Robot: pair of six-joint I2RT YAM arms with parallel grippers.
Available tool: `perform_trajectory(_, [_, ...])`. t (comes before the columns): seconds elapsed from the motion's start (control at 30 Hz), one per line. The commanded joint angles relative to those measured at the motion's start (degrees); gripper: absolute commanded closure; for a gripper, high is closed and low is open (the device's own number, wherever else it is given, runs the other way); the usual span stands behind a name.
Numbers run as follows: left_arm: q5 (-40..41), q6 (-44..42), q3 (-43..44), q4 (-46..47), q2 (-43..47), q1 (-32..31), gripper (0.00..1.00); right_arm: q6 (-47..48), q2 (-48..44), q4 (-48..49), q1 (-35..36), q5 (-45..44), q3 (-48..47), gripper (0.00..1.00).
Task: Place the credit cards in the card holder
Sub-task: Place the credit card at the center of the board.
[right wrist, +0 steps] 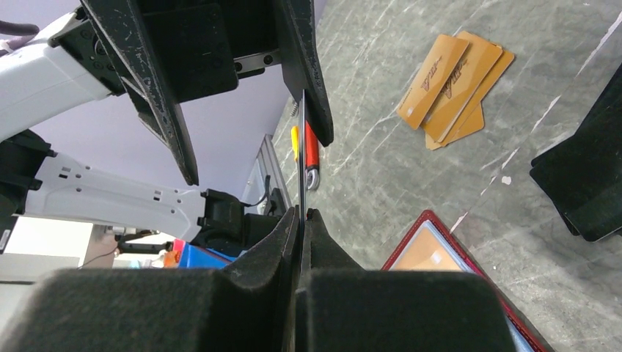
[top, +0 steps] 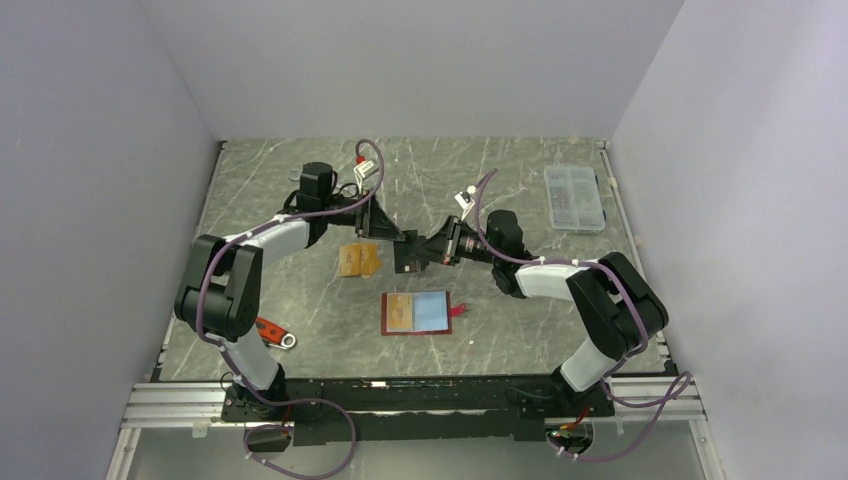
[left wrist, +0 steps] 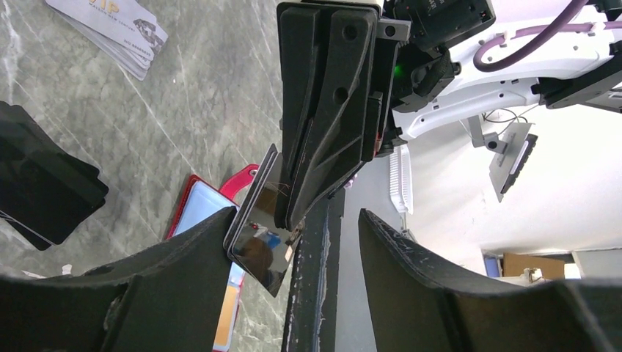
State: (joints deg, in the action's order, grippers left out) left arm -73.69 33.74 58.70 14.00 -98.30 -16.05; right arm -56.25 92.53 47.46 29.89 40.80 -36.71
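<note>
Now, card (left wrist: 258,238) clamped edgewise — right end effector (right wrist: 303,215)

White-and-black arms (top: 275,238) — purple cables (left wrist: 528,34)

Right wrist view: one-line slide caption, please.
Right pincer shut on an edge-on card, left pincer open beside it; orange cards and card holder on the table.
</note>
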Motion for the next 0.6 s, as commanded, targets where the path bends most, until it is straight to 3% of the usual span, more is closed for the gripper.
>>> perform_trajectory(0.0, [-3.0, 3.5, -1.1, 6.3, 1.4, -0.3, 0.35, 1.6, 0.0, 0.2, 0.3, -0.9, -2.7, 1.00])
perform_trajectory(0.57, [-5.2, 11.8, -0.1, 15.6, 2.1, -2.4, 0.39, 5.4, 2.7, -8.1, 3.2, -5.5, -6.6, 1.00])
